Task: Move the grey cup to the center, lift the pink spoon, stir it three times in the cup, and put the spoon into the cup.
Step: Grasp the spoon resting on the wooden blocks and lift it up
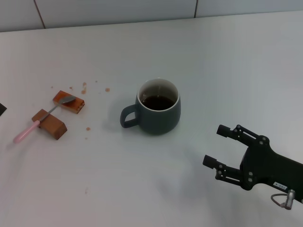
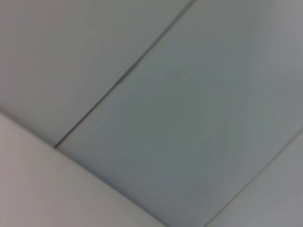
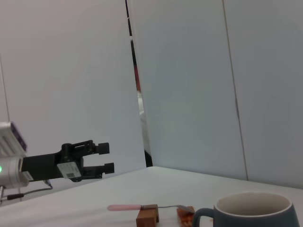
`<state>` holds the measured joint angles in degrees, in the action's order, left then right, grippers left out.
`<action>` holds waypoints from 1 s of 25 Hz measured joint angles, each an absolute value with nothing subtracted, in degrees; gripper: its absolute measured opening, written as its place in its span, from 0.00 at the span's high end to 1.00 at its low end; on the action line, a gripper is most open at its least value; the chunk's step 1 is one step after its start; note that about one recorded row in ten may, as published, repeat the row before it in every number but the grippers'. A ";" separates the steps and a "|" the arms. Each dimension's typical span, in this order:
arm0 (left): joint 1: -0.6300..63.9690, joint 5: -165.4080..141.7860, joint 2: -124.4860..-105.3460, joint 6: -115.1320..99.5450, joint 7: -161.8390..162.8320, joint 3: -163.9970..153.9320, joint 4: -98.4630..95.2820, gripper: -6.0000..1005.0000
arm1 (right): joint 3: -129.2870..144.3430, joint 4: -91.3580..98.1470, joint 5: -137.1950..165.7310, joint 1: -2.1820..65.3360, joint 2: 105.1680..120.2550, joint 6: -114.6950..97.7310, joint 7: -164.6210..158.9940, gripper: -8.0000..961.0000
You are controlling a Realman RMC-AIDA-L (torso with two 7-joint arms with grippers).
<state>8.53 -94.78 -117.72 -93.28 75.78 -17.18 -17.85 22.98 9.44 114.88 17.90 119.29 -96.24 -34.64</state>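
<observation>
Head view: the right end effector (image 1: 214,145) sits low over the white counter (image 1: 213,61), near the grey cup (image 1: 158,106) on the robot's right side but apart from it. Its two black fingers (image 1: 230,132) are spread apart with nothing between them. The arm behind it is cut off by the picture's edge.

The left end effector (image 3: 105,157) does not appear in the head view, apart from a small dark corner at the left edge that cannot be identified. It shows only in the right wrist view, far off, level above the counter. Its fingers stand wide apart with nothing between them. The left wrist view shows only pale wall panels, seams and part of the counter.

The grey cup stands upright near the middle of the counter. Its loop handle points toward the robot's left. It holds a dark liquid, of which the right wrist view shows nothing, since only the cup's upper part and rim are in that picture.

The pink spoon (image 1: 40,119) lies well to the cup's left. Its long axis runs diagonally. The metal bowl rests on the farther brown block (image 1: 69,102), and the neck crosses the nearer brown block (image 1: 49,124). The pink handle end points toward the robot and its left, sticking out level above the counter. Small crumbs (image 1: 85,86) are scattered around the blocks.
</observation>
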 joint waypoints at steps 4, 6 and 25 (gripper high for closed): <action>8.57 -95.21 -116.97 -91.04 87.70 -17.43 -17.89 0.20 | 23.03 10.05 115.12 17.95 119.25 -96.18 -34.66 0.14; 8.20 -95.23 -116.84 -90.85 91.07 -17.44 -17.84 0.20 | 23.04 10.16 115.15 17.90 119.29 -96.29 -34.67 0.14; 8.54 -100.70 -116.17 -82.77 102.14 -18.41 -17.28 0.20 | 23.21 10.19 115.26 17.58 119.18 -96.60 -34.72 0.14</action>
<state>8.54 -100.70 -116.17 -82.77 102.14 -18.41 -17.28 23.21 10.19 115.26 17.58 119.18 -96.60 -34.72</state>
